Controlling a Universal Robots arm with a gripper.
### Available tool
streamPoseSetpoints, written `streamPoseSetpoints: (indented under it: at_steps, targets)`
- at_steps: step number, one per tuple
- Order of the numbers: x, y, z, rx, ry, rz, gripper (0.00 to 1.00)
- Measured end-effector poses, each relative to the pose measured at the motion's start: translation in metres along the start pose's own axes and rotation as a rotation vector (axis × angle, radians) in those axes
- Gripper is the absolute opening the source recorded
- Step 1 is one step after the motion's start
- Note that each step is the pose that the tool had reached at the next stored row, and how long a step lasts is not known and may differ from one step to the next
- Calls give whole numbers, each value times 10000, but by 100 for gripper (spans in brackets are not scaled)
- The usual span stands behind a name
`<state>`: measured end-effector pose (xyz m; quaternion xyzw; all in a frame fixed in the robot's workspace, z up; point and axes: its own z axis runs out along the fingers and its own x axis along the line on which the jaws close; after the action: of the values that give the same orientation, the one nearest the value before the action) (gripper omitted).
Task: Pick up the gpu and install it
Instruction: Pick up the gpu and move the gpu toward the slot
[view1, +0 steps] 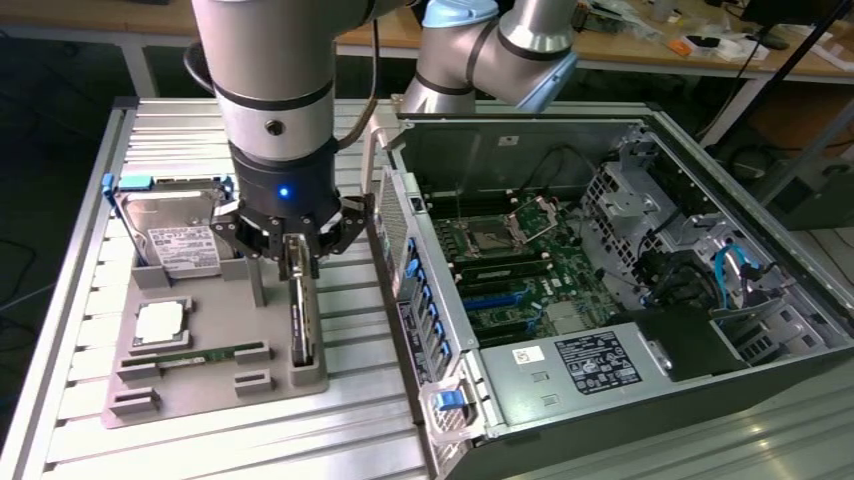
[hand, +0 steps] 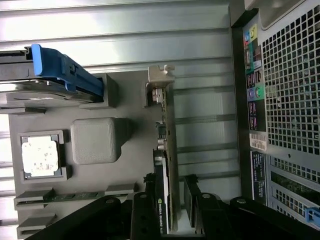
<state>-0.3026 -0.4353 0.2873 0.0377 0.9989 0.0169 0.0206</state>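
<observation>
The gpu (view1: 303, 325) is a thin dark card standing on edge in a slot of the grey holder tray (view1: 200, 395), with its silver bracket end (hand: 161, 80) farthest from my gripper. My gripper (view1: 296, 262) hangs straight down over the card's near end. In the wrist view the gpu (hand: 167, 130) runs between my black fingers (hand: 192, 190), which straddle its upper edge. A narrow gap shows between the card and one finger, so the gripper (hand: 170, 182) is open around the card. The card rests in the tray.
The open computer case (view1: 400, 230) lies close on the exterior view's right of the tray, its motherboard (view1: 514, 270) exposed and its perforated rear panel (hand: 290, 75) near the card. The tray also holds a hard drive with blue rails (view1: 174, 235), a CPU (view1: 160, 320) and a green memory stick (view1: 200, 357).
</observation>
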Motion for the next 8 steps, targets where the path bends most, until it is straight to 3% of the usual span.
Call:
streamPoseSetpoints:
  at_steps: [3, 8]
  targets:
    - [21, -4, 53, -1, -20, 0, 36]
    - [21, -4, 53, 7, -25, -1, 37]
